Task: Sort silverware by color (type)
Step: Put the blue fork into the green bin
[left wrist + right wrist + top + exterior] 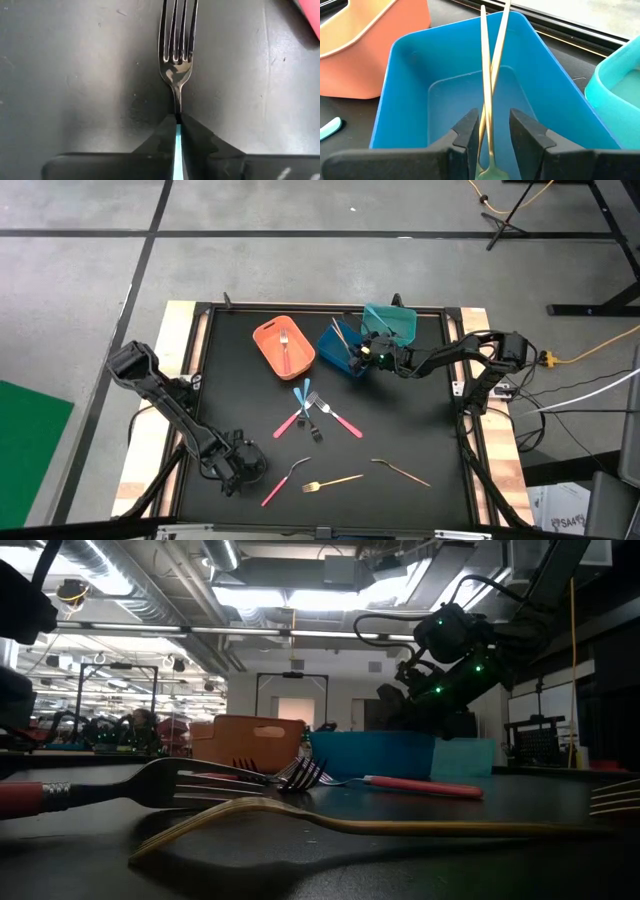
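black surface [420, 420], wood-edged, concrete floor around.

bins: orange bin [270, 340] holding 1 pink-handled fork [285, 350]; blue bin [410, 65] holding 2 gold pieces [487, 75]; teal bin [395, 320], contents cannot be told.

left gripper [177, 122]: low at the near left of the surface, fingers pressed together on the light-blue handle of a metal-headed fork [177, 50], which lies flat.

right gripper [490, 132]: over the blue bin, fingers partly spread to either side of a gold handle; whether they pinch it cannot be told.

loose on the surface: crossed cluster of pink and blue pieces [310, 412] at centre, pink-handled fork [285, 482], gold fork [333, 481], another gold fork [400, 471].

progress, judged: early; about 7 pieces unsorted.
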Controlling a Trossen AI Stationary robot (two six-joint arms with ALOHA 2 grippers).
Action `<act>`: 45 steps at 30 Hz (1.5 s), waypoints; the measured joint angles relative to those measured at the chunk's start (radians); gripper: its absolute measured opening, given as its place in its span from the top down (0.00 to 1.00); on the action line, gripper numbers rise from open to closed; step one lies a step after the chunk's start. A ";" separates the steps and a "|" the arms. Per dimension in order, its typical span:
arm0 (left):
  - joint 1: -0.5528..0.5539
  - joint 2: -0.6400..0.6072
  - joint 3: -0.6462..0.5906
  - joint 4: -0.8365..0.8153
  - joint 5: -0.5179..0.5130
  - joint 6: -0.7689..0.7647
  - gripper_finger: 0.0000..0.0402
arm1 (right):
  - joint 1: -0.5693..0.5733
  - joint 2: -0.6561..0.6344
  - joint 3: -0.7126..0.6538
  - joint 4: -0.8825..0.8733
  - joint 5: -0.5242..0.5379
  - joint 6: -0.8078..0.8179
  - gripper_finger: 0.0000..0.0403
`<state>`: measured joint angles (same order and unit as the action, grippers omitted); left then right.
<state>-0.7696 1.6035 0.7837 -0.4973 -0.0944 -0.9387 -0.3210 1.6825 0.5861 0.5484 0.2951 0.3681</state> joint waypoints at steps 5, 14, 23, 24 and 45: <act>0.001 0.000 0.000 0.002 -0.001 0.006 0.98 | 0.000 0.000 0.000 0.001 0.000 0.000 0.75; 0.001 0.002 0.013 -0.012 -0.001 0.007 0.99 | 0.000 -0.010 0.005 0.004 -0.050 0.000 0.75; 0.047 0.006 0.057 -0.042 -0.050 0.059 0.99 | 0.000 -0.012 0.054 0.001 -0.131 -0.055 0.75; 0.054 0.006 0.061 -0.044 -0.057 0.083 0.99 | 0.000 -0.012 0.061 0.001 -0.131 -0.067 0.75; 0.318 0.002 0.155 -0.052 -0.227 0.674 1.00 | 0.000 -0.084 0.102 -0.010 -0.396 -0.140 0.75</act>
<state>-0.4516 1.6054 0.9391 -0.5491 -0.3214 -0.2647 -0.3206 1.5987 0.6884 0.5384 -0.1012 0.2280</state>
